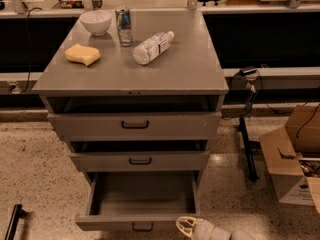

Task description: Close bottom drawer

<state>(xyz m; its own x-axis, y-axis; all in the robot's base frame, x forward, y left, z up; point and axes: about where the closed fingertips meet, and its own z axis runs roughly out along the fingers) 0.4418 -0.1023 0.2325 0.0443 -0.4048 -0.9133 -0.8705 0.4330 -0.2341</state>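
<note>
Bottom drawer point(142, 200): grey metal, lowest of three in a grey cabinet point(200, 79), stood pulled well out toward the camera, its black loop handle point(142, 227) low on the front panel. Gripper point(187, 227): pale, at the bottom edge of the view, just right of that handle and at the front panel's right end; it was closed; whether it touched the panel could not be told. Middle drawer point(165, 161) and top drawer point(175, 126): above, each with a dark gap over its front. Cabinet top: white bowl point(96, 21), can point(124, 26) upright beside it, clear bottle point(152, 47) lying on its side, yellow sponge point(82, 54). Floor, right: cardboard box point(292, 159).
</note>
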